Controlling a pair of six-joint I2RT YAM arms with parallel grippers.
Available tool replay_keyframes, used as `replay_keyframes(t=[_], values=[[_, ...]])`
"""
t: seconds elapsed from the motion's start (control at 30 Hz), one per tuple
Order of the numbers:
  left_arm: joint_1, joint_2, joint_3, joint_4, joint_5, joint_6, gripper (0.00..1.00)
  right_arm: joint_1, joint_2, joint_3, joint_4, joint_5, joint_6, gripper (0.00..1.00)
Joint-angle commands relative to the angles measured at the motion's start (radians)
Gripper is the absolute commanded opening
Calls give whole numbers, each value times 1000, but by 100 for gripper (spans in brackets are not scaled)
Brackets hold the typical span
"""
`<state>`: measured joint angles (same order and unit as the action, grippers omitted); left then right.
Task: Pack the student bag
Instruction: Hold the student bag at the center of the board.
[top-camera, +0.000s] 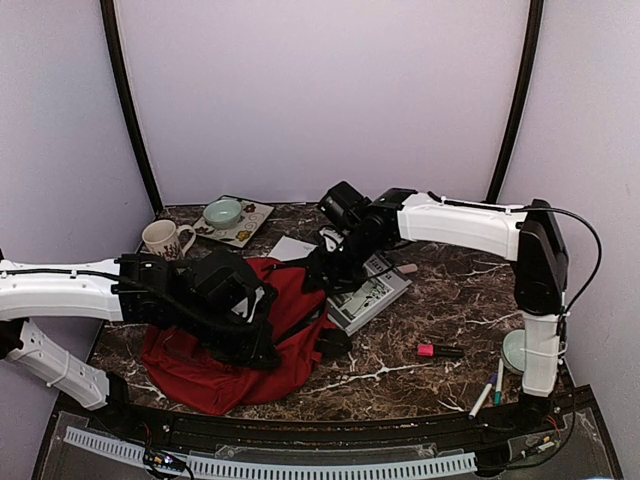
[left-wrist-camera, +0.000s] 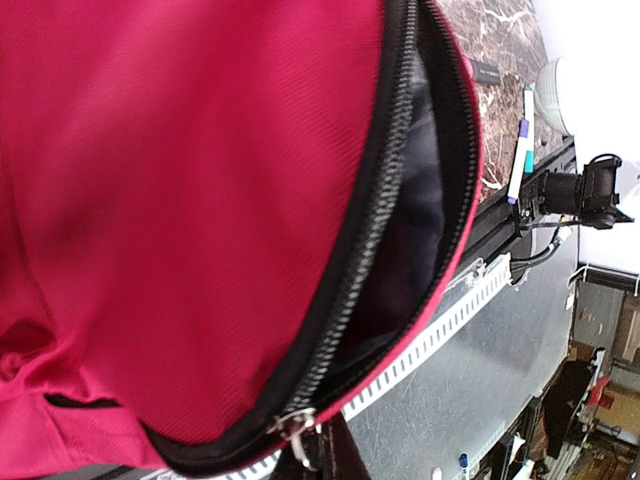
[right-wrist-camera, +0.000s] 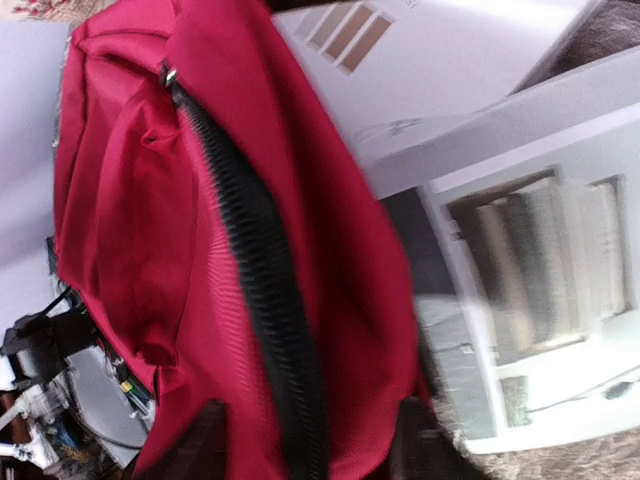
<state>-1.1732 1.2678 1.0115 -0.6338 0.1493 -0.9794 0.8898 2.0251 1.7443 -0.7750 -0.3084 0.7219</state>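
While the student bag (top-camera: 215, 375) is lying slumped toward 7 o'clock on the dark marbled counter (top-camera: 450, 290), I am reaching over it with both arms. My left claw (left-wrist-camera: 318, 455) is pressed together at the end of the bag's black zipper, right at the metal zipper pull (left-wrist-camera: 293, 425). Whether it is nipping the pull itself or the cloth beside it, I cannot tell. The bag's mouth is gaping in front of that wrist, showing grey lining (left-wrist-camera: 420, 200).

My right claw (right-wrist-camera: 310, 445) is standing spread, its dark fingers (right-wrist-camera: 200, 445) sitting one on each side of a ridge of red fabric and a closed run of zipper teeth (right-wrist-camera: 250, 270).

A printed booklet (top-camera: 372, 293) is lying at the bag's 3 o'clock, touching it, and a white sheet (top-camera: 292, 247) is lying at its 12 o'clock. A patterned mug (top-camera: 167, 238) is standing at the counter's 10 o'clock. Beside it, at 11 o'clock, a tray (top-camera: 252, 228) is carrying a pale green bowl (top-camera: 222, 212). A pink marker (top-camera: 438, 350) is lying at 4 o'clock, well apart from the bag. Two pens (top-camera: 488, 392) are resting at 5 o'clock, near my right arm's base.
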Motion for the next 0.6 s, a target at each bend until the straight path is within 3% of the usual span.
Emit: replay_keyframes(t=[0.0,0.07,0.3,0.57], values=[[6,47,46,70,15,48,0,-12,-86,19,-87,104,-9,74],[9,72,64,81,12,65,0,-14,-140,-2,-116,147,11,84],[10,149,122,106,25,99,0,-15,-322,-170,-105,176,157,95],[10,221,149,169,65,125,0,56,-464,-285,26,109,344,97]])
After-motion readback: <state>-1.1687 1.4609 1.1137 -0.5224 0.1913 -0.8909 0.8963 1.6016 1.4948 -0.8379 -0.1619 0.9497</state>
